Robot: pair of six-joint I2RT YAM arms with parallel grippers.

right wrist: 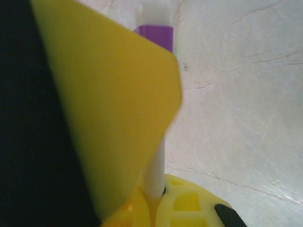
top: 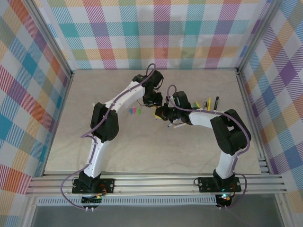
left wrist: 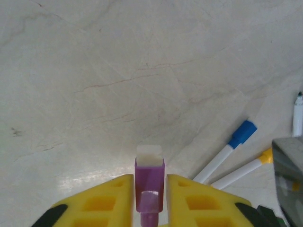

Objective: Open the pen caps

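My right pincer (right wrist: 152, 198) is clenched on the white pen (right wrist: 155, 161). My left pincer (left wrist: 149, 179) straddles its purple cap (left wrist: 149, 172); I cannot tell whether it squeezes.

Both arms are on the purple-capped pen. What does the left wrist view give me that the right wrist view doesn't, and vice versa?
Left wrist: the purple cap between the left gripper's fingers, plus a blue-ended pen and a yellow-ended pen lying on the table.
Right wrist: the white barrel running down from the cap into the right gripper, which is closed on it. A yellow finger of the left gripper blocks much of the frame.
Both: the purple cap, its white tip, and the marbled tabletop.
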